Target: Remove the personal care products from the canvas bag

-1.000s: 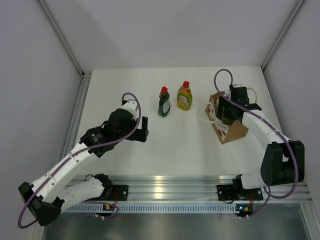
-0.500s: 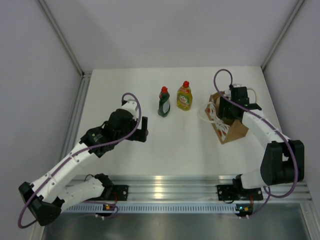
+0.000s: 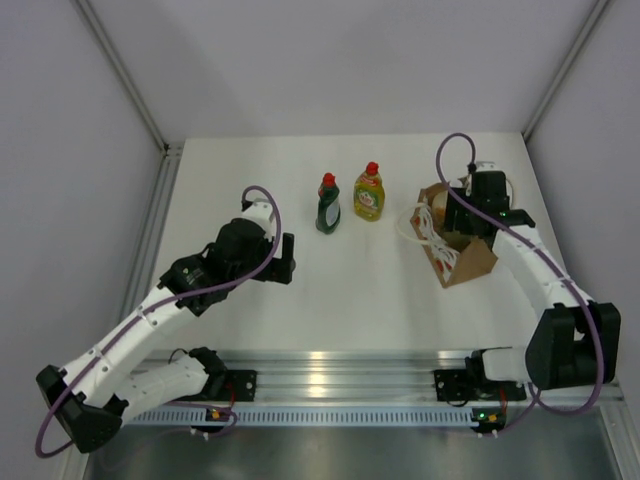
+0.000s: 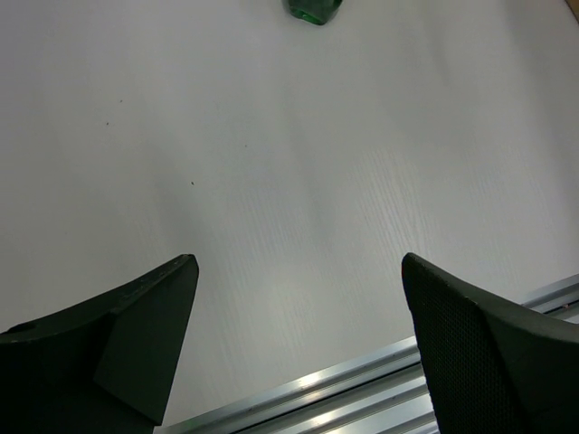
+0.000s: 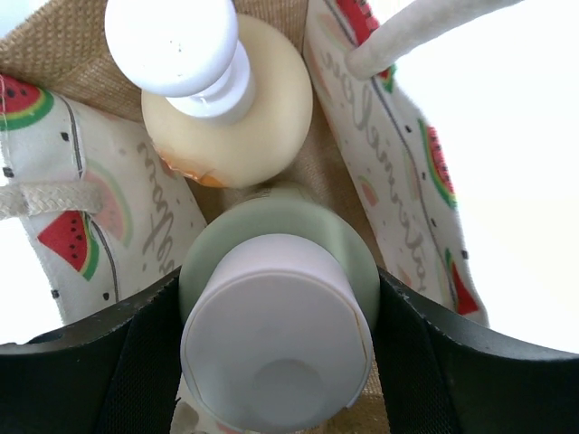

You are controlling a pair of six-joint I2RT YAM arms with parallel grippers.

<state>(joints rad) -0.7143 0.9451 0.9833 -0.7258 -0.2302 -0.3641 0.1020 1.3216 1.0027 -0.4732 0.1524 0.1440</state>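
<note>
The canvas bag (image 3: pixel 468 258) stands at the right of the table, its watermelon-print lining (image 5: pixel 109 208) showing in the right wrist view. Inside it, my right gripper (image 5: pixel 279 280) is shut on a pale green cylinder with a white cap (image 5: pixel 271 344), a finger pressed to each side. Behind the cylinder stands a peach bottle with a white pump (image 5: pixel 244 136). A dark green bottle (image 3: pixel 327 205) and a yellow-green bottle (image 3: pixel 368 195), both red-capped, stand upright on the table left of the bag. My left gripper (image 4: pixel 298 262) hovers open over bare table, nothing between its fingers.
White rope handles (image 5: pixel 416 27) hang over the bag's rim on both sides. An aluminium rail (image 4: pixel 362 389) runs along the table's near edge, just below the left gripper. Walls close in the table at the left, back and right.
The right gripper's jaws have narrowed onto the cylinder in the bag, and the right wrist has shifted slightly right. The left arm has not moved.
</note>
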